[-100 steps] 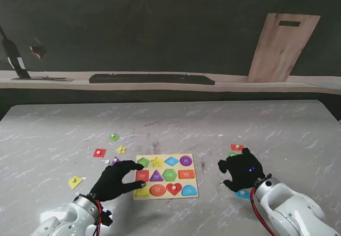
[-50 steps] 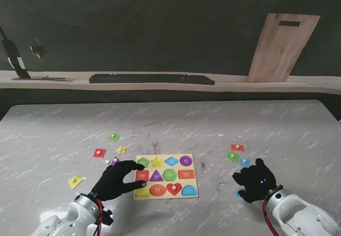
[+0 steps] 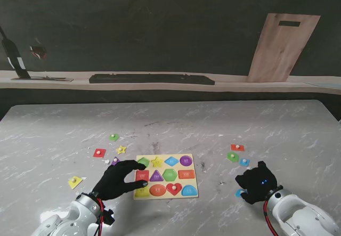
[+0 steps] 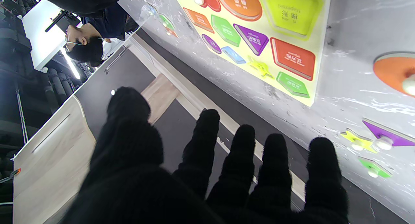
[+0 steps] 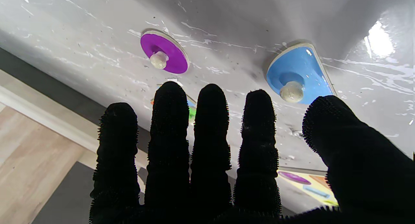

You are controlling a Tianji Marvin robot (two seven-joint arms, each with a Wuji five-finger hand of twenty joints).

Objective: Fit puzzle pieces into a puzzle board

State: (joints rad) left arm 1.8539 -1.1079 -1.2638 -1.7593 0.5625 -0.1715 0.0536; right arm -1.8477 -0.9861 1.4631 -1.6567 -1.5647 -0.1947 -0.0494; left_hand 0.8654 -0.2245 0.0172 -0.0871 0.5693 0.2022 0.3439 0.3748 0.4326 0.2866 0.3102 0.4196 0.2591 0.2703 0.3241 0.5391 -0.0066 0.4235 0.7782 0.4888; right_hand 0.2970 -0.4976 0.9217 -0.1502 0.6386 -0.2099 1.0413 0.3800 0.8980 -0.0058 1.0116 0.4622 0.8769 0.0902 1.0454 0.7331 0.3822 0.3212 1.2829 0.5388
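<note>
The yellow puzzle board (image 3: 195, 178) (image 4: 316, 32) lies in front of me with only the red heart piece in its coloured slots. My left hand (image 3: 118, 179) (image 4: 207, 172), in a black glove, hovers at the board's left edge with fingers spread and nothing in it. My right hand (image 3: 257, 182) (image 5: 210, 159) is to the right of the board, fingers straight, also holding nothing. A blue piece (image 3: 241, 193) (image 5: 298, 76) with a white knob lies just off its thumb side, partly hidden in the stand view. A purple round piece (image 5: 163, 53) lies beyond the fingertips.
Loose pieces lie left of the board: a red square (image 3: 99, 152), green piece (image 3: 114, 137), yellow star (image 3: 121, 149) and yellow piece (image 3: 75, 181). To the right lie a red piece (image 3: 237, 147), green piece (image 3: 233, 156) and blue piece (image 3: 244, 162).
My right hand has drawn back to the right and nearer to me, uncovering the loose pieces to the right of the board. The left hand has barely moved.
</note>
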